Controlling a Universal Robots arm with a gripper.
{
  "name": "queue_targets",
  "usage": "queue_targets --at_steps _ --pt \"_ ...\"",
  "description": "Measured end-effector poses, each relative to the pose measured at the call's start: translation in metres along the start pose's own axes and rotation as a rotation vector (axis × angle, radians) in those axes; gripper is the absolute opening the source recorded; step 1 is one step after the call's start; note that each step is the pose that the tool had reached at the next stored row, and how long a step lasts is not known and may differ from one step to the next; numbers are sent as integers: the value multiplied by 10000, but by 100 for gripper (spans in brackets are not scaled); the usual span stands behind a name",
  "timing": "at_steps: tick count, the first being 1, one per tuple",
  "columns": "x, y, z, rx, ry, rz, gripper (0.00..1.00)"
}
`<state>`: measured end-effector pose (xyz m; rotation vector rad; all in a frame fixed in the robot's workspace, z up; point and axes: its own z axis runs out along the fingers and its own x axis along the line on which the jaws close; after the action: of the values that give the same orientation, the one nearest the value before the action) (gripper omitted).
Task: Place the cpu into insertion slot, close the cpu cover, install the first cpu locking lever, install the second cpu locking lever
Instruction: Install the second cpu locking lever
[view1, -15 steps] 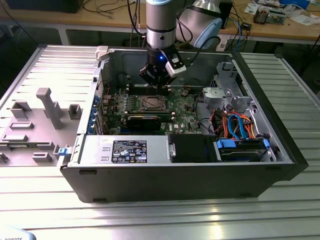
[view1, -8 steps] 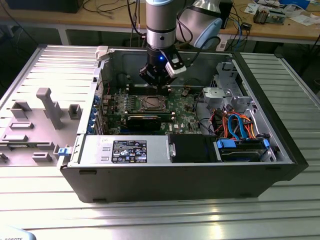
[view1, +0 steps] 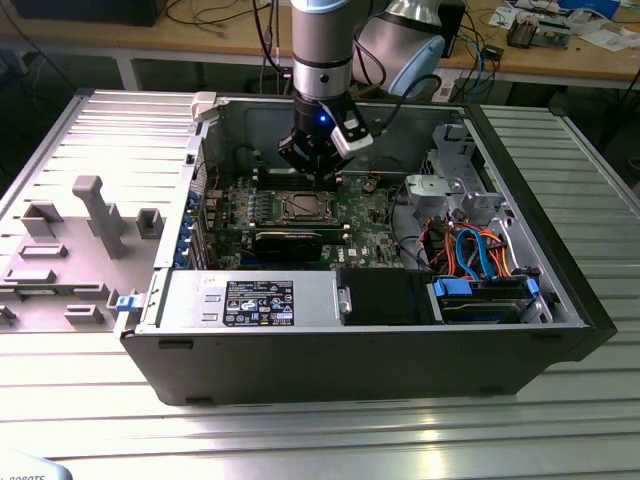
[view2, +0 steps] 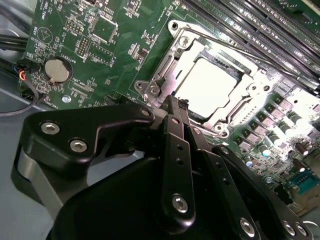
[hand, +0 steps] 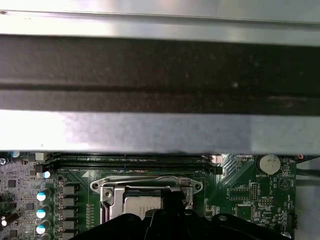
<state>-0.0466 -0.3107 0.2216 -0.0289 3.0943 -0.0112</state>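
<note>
You have the cpu seated in the insertion slot, cpu cover closed over it. Your claw, fingers clenched and empty, sits at the cover's edge. I judge the first lever step in hand, calling for careful pressing.

case wall beside claw, memory slots near

A ribbed metal table carried 2 things — the open computer case at centre, a grey parts tray at 9 o'clock.
</note>
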Motion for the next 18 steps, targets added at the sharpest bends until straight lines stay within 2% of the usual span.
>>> queue_targets --at_steps 16,18 --pt "-1 -4 -2 2 1 -2 11" --pt "-2 -3 -23 1 1 -2 11"
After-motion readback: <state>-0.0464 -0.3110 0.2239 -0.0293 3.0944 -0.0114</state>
